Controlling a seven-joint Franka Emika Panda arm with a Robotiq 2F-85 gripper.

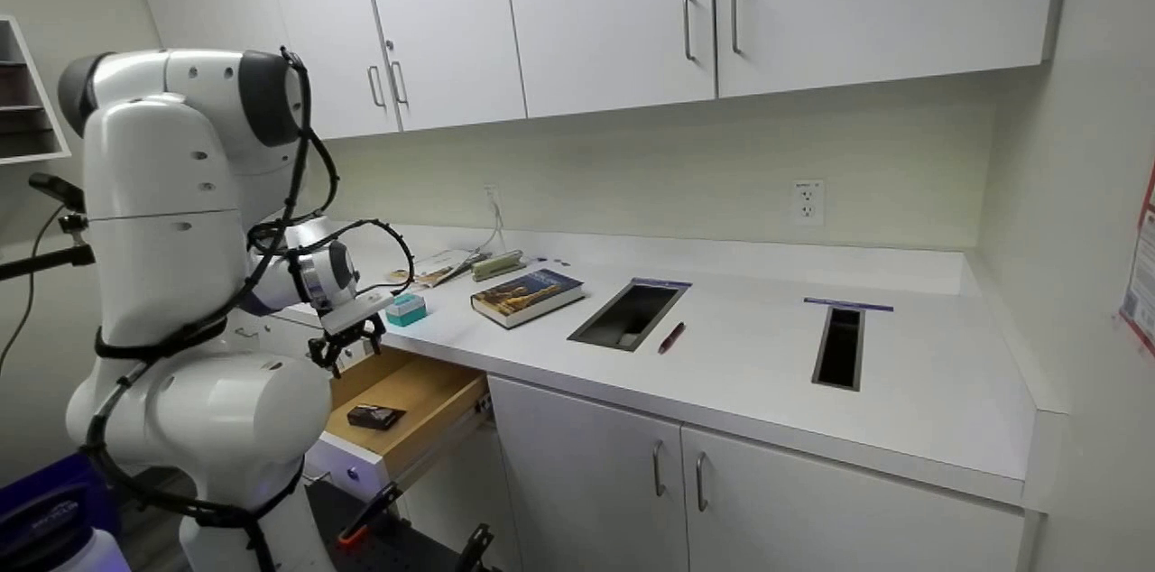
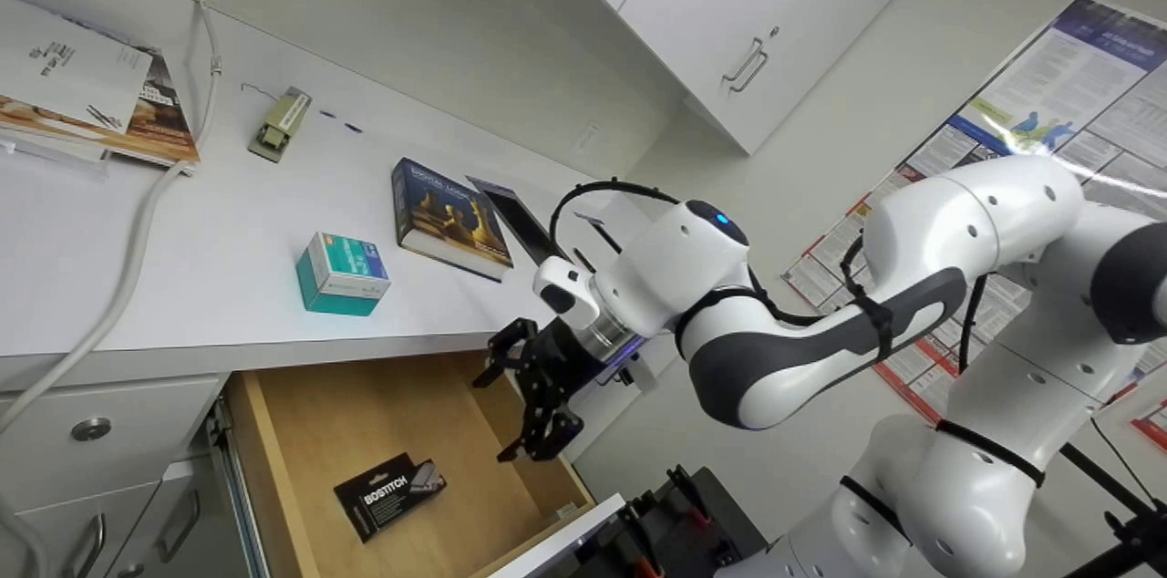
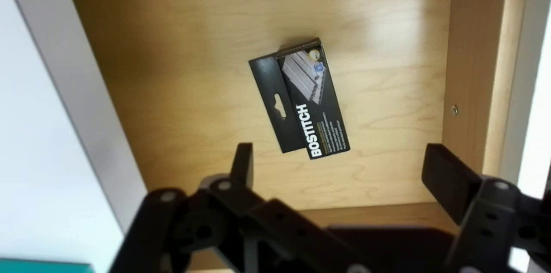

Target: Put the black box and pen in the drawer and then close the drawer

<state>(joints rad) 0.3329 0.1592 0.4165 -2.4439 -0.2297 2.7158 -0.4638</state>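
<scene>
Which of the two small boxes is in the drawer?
The black BOSTITCH box: it lies on the wooden bottom of the drawer, while the teal-and-white box sits on the counter.

The way from the spread fingers [image 3: 243,163] down into the drawer [image 3: 471,70] lies free, and bare wood rings the black box [image 3: 301,98] at every hour. In the wrist view the desk [image 3: 38,135] crowds that space from 8 to 10 o'clock, while the drawer's walls bound it at 3 and 6. In an exterior view, the teal box [image 2: 342,273] stands near the desk's edge at 10 o'clock from the fingers, the book [image 2: 451,218] farther in at 11.
</scene>
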